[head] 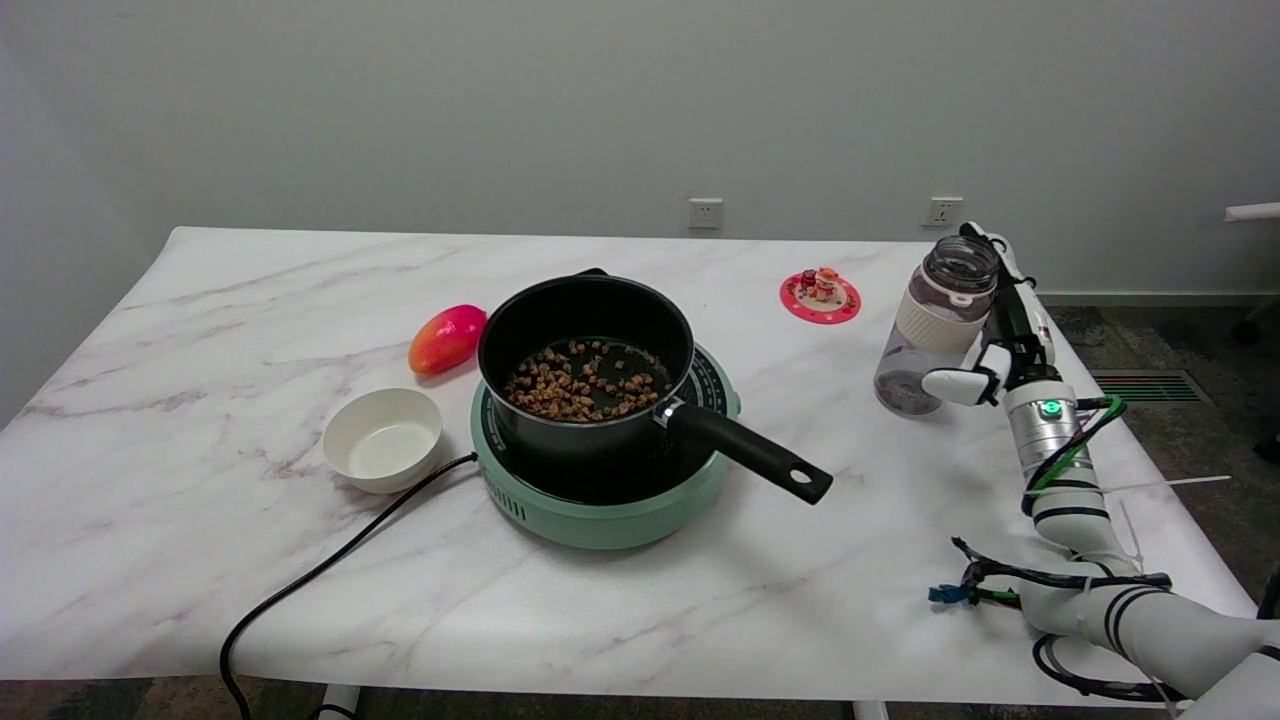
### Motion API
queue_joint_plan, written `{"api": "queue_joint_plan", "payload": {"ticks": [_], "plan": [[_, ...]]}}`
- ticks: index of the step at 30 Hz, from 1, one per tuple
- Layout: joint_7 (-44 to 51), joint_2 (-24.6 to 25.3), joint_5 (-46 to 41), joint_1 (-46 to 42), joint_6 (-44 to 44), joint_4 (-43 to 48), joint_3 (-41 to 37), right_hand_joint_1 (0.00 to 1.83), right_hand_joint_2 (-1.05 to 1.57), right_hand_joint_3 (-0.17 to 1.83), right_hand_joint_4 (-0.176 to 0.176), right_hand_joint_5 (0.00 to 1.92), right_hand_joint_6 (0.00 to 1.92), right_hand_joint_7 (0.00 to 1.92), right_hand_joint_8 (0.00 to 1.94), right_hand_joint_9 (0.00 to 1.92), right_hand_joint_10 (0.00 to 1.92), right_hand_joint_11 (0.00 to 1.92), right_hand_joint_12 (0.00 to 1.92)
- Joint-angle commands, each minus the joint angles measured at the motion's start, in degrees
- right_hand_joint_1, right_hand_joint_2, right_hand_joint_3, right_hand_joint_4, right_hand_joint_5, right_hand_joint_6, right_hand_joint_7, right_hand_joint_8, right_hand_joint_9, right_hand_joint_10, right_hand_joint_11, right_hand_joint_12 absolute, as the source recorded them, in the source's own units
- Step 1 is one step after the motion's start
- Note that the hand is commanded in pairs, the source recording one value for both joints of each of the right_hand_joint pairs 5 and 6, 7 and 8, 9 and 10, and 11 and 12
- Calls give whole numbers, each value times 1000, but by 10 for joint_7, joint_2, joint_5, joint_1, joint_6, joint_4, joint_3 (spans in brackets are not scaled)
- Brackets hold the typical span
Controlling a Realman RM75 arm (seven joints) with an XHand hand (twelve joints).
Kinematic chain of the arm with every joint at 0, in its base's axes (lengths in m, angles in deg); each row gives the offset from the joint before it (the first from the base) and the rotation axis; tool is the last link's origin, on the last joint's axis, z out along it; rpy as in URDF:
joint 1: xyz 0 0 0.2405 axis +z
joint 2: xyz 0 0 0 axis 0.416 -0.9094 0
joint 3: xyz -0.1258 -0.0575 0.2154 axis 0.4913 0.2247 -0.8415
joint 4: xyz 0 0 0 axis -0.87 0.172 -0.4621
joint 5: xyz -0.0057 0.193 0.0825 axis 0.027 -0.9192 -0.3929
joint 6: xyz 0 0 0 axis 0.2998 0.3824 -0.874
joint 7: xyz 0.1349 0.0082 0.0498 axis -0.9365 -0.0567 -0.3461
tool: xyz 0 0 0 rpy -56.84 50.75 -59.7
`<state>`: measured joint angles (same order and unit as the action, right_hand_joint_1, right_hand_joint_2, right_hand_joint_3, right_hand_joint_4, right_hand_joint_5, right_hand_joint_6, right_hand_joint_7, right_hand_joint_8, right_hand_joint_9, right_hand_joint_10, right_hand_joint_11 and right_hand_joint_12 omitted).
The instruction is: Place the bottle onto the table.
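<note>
At the table's right side, a clear bottle (935, 325) with a white band and a dark lid leans slightly, with dark contents at its bottom. Its base is at or just above the marble table (200, 480); I cannot tell whether they touch. My right hand (1005, 335) holds the bottle from its right side. The thumb lies against the lower body and the fingers (1000, 262) reach up behind the neck.
A green hot plate (610, 500) carries a black pot (585, 345) of brown pieces, its handle (750, 452) pointing to the front right. A white bowl (383, 438), a mango (447, 338) and a black cord (330, 565) lie left. A red coaster with small toys (820, 297) sits behind.
</note>
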<state>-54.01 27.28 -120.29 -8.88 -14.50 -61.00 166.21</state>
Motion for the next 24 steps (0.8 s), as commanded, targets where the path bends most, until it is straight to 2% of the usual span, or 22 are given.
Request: {"api": "queue_joint_plan", "payload": {"ticks": [1, 3, 9, 15, 24], "plan": [[-6, -47, 1, -49, -22, 6, -35, 1272, -957, 1148, 0, 126, 126, 521, 521, 430, 430, 406, 406], [-2, -59, 6, -58, -35, -12, -59, 1290, -997, 1061, 0, 108, 108, 505, 505, 425, 425, 418, 418], [10, -122, 24, -86, -46, -63, -82, 1372, -1042, 970, 0, 88, 88, 458, 458, 423, 423, 475, 475], [10, -188, 28, -168, -42, -61, -167, 1424, -863, 1012, 0, 112, 112, 437, 437, 443, 443, 561, 561], [68, -193, 22, -178, -26, -110, -267, 1419, -774, 1075, 0, 61, 61, 422, 422, 428, 428, 584, 584]]}}
